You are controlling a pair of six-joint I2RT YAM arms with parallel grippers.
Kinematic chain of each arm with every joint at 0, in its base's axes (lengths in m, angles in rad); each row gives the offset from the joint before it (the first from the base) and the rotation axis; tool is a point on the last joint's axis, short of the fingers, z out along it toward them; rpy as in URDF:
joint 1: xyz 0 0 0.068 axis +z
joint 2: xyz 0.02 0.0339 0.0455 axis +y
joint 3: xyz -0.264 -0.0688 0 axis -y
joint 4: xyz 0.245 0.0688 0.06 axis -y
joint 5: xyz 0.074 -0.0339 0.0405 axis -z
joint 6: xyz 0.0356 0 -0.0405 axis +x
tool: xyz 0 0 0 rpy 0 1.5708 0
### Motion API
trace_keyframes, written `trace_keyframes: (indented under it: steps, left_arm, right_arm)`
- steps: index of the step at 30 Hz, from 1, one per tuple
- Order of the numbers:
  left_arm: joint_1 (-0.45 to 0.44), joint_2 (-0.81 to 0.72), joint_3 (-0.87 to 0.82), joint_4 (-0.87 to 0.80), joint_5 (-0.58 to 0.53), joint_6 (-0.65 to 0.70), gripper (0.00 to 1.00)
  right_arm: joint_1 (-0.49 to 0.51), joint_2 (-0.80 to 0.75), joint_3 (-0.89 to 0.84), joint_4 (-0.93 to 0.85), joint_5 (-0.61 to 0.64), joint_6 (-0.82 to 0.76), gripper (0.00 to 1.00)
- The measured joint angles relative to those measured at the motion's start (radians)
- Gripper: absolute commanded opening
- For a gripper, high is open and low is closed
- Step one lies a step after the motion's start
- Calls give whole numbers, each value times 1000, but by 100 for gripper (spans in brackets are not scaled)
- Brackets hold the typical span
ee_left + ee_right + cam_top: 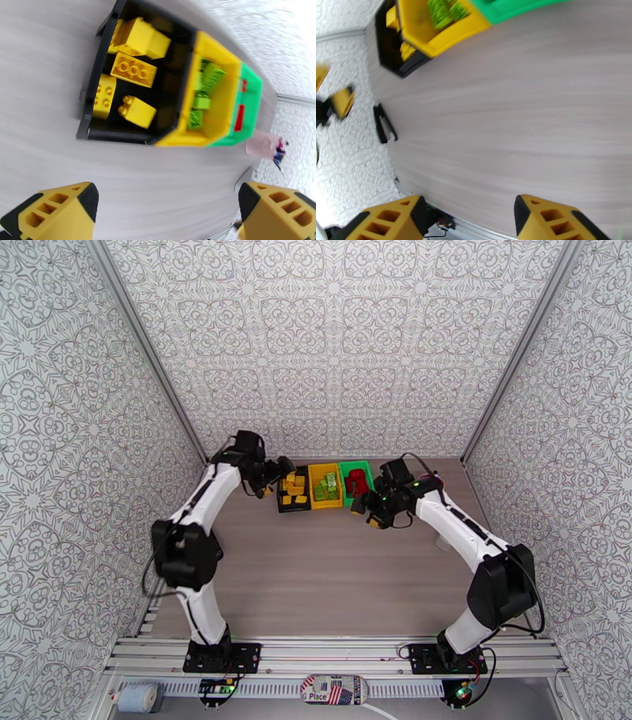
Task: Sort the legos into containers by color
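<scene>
At the far side of the table (316,579) three bins stand in a row, touching side to side: the black bin (293,506) on the left, the yellow bin (325,504) in the middle and the green bin (344,477) on the right. The yellow bricks (134,71) lie loose in the black bin, some with their studs up and some tipped on a side. The green bricks (203,85) are heaped in the yellow bin. The red bricks (357,481) sit in the green bin; from my left wrist I catch only slivers of red over its rim.

My left pincer (282,474) hovers just beside the left side of the black bin. It is spread wide, with nothing between the jaws and only bare table below them.

My right pincer (366,512) hangs near the front right corner of the green bin, over bare table. Its jaws stand apart too and pinch nothing; from that wrist I see the corners of all three bins up ahead, a little blurred.

Beyond the green bin, toward the right wall, stands a pink cup (262,144), too blurred for me to say more about it
</scene>
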Motion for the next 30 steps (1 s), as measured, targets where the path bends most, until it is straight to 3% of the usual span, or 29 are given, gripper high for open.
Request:
trace_keyframes:
  steps: [7,14,19,20,21,22,27,30]
  left_arm:
    - [8,-272,-111,43,-60,103,99]
    - [8,-508,-261,91,-246,212,99]
    - [18,-632,-371,166,-363,303,99]
    - [19,-663,-419,203,-384,325,99]
    - [19,-700,-482,245,-407,346,99]
    - [19,-733,-539,278,-424,360,99]
    - [28,-970,-940,562,-502,436,99]
    - [32,-1061,-1091,672,-555,451,99]
  right_arm:
    - [-102,-8,102,-130,117,-89,64]
    - [-214,-105,156,-228,308,-152,65]
    - [-224,-247,191,-238,508,-200,74]
    - [-224,-283,186,-229,543,-212,82]
    - [-224,-321,163,-200,576,-218,83]
    - [-224,-356,127,-165,603,-226,98]
    - [-227,-589,-270,103,714,-277,99]
    - [-229,-726,-504,293,735,-303,99]
